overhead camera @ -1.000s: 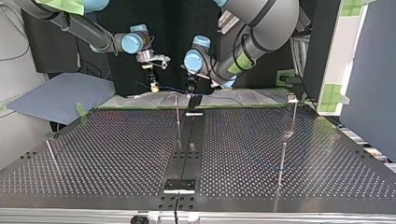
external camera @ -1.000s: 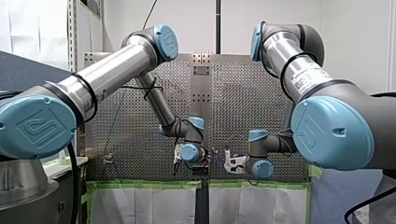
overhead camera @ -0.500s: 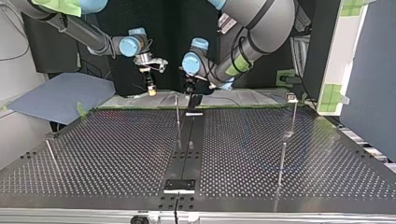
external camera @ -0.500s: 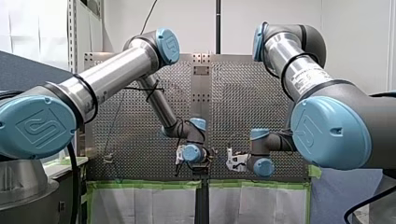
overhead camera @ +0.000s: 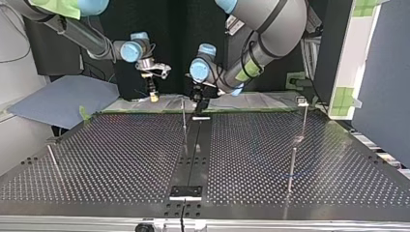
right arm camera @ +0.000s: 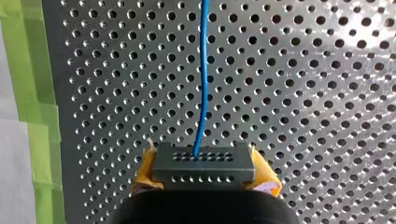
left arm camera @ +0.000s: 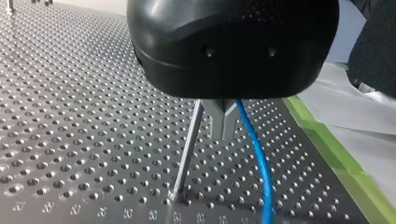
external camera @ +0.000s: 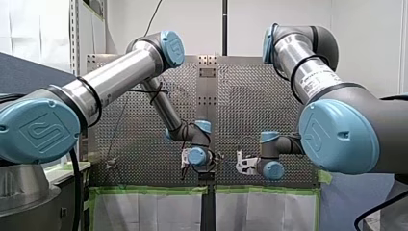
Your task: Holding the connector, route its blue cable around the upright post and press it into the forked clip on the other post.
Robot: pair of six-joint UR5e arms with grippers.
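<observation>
While the right gripper (right arm camera: 204, 173) clamps the stiff connector (right arm camera: 203, 161), its thin blue cable (right arm camera: 201, 79) looks limp, best steered from there; whether the left gripper (left arm camera: 222, 136) grips, I cannot tell.

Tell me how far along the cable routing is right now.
Done: my right gripper is shut on the connector. In hand: the blue cable runs past my left gripper, beside the upright post, not visibly wrapped around it. Left: rounding the post and pressing the cable into the forked clip, which I cannot pick out here.
</observation>
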